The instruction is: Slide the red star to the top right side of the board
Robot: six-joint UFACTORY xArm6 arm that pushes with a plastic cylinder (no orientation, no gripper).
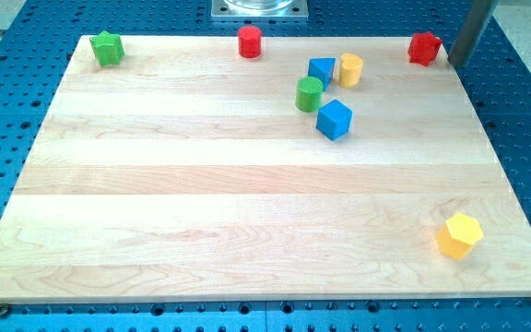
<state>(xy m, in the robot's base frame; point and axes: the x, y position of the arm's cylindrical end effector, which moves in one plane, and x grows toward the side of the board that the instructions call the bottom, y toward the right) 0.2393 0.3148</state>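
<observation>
The red star (424, 47) lies at the top right corner of the wooden board (201, 212). My rod comes down from the view's top right edge, and my tip (455, 62) rests just right of the red star, at the board's right edge. A small gap shows between tip and star.
A red cylinder (250, 41) sits at the top middle and a green star (107, 48) at the top left. A blue triangular block (321, 70), a yellow heart (350, 69), a green cylinder (309, 94) and a blue cube (334, 119) cluster right of centre. A yellow hexagon (458, 234) lies bottom right.
</observation>
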